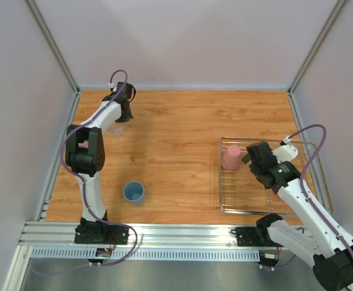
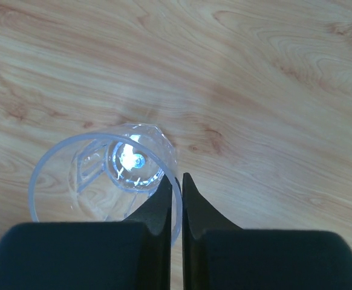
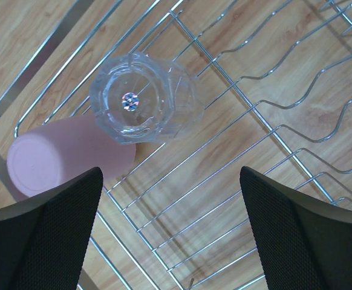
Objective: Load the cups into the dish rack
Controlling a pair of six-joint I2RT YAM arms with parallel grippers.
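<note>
A clear glass cup [image 2: 97,175] stands upright on the wooden table, far left, faint in the top view [image 1: 119,130]. My left gripper [image 2: 177,181] [image 1: 121,117] is shut on its rim, one finger inside and one outside. A blue cup [image 1: 133,193] stands upright at the near left. The dish rack [image 1: 267,200] lies at the right. In it a pink cup [image 1: 230,157] [image 3: 67,158] and a second clear glass cup [image 3: 141,96] stand upside down, side by side. My right gripper [image 3: 170,175] [image 1: 252,159] hangs open above the rack's wires, beside both cups and holding nothing.
Grey walls close the table at the back and both sides. An aluminium rail [image 1: 164,233] runs along the near edge with both arm bases. The rack's raised wavy wires [image 3: 297,84] lie at the far right of the right wrist view.
</note>
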